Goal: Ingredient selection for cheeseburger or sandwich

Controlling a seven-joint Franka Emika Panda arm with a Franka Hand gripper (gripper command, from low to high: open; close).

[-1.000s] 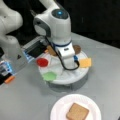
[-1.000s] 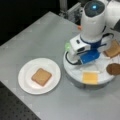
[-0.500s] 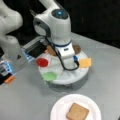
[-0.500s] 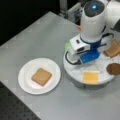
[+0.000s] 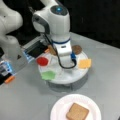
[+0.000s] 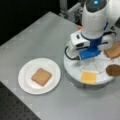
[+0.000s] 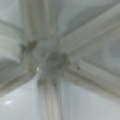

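Observation:
A round white divided tray carries the ingredients. In a front view it holds a red disc, a green leaf, a cheese square, a dark patty and a toast square half hidden behind the arm. One toast square lies alone on the white paper plate. My gripper hangs low over the tray's centre, its fingers hidden under the hand. The wrist view shows only the tray's hub and dividers, very close. No stacked sandwich shows.
In a front view a second white robot arm stands at the left, with its dark gripper finger beside the tray and small coloured items near the left edge. A black cable loops off the hand. Grey tabletop surrounds the plate and tray.

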